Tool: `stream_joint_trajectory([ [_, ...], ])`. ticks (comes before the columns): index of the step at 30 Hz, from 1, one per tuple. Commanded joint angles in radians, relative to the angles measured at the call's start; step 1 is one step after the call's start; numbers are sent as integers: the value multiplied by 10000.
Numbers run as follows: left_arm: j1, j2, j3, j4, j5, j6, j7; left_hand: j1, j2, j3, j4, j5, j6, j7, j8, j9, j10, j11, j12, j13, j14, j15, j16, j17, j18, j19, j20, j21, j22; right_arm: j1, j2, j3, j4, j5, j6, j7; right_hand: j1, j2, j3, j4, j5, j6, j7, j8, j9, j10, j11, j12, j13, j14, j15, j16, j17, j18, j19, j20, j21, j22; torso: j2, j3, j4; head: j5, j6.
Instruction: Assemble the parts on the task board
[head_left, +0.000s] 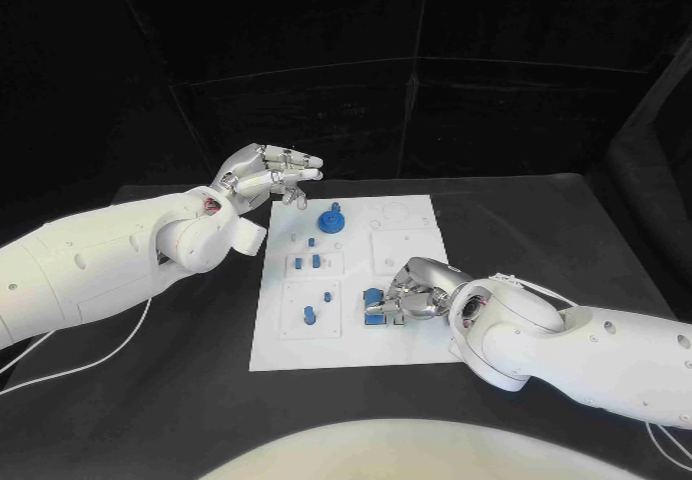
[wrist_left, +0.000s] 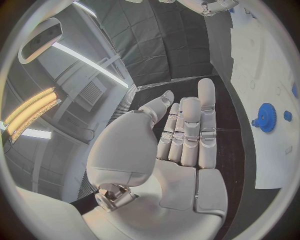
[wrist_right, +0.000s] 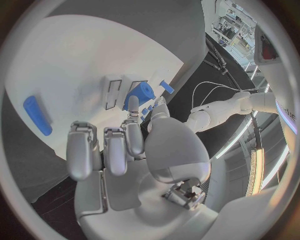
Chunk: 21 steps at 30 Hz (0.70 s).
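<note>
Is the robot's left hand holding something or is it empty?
Empty. The left hand hovers past the board's far left corner; the left wrist view shows its fingers straight, side by side, with nothing in the palm.

Black worktop (head_left: 173, 400) is seen across the lower frame of the head view, backed by black cloth panels (head_left: 433, 110) with faint seams along the upper frame. In the left wrist view, dark quilted wall panels (wrist_left: 156, 45) are shown, with a long ceiling light strip (wrist_left: 87, 62) and a warm yellow lamp (wrist_left: 28, 107) at left.
</note>
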Motion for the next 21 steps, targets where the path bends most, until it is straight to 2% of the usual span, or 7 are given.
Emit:
stream_joint_trajectory([
  [1,14,17,9,8,50,108,16,37,37,-72,0,44,-43,1,53,-4,-98,-3,34,13,-75,2,-47,-12,131,-39,51,-34,-12,12,-6,4,8,-72,98,325,43,85,10,-15,-42,-18,-11,-6,18,181,23,-12,469,782,58,-20,1310,-177,-1,-42,-21,1349,-2,-10,5,-29,27],
  [8,14,39,8,8,50,120,-5,37,37,-72,0,44,-43,1,53,-4,-98,-3,34,13,-75,2,-47,-12,131,-39,51,-34,-12,12,60,4,-126,-73,306,219,152,213,61,-51,6,15,-31,12,64,196,8,11,497,787,49,-10,1333,-181,13,-46,-10,1366,8,-13,23,-38,45],
  [15,14,31,8,11,50,138,-10,37,37,-72,0,44,-43,1,53,-4,-98,-3,34,13,-75,2,-47,-12,131,-39,51,-34,-12,12,192,4,-336,-146,649,-43,741,440,276,-397,-3,-9,-70,2,145,198,-29,-8,517,786,18,-12,1337,-179,8,-71,-17,1366,18,-15,23,-16,20],
  [21,15,25,8,21,50,187,-12,25,48,-101,20,44,-64,5,61,-5,-132,2,63,12,-100,9,-52,-48,130,-40,57,-54,-28,12,257,4,-448,-239,685,-88,1070,577,452,-620,-99,-30,-92,-15,186,197,-49,-20,530,785,1,-16,1336,-180,9,-89,-18,1371,19,-11,15,-9,18],
])
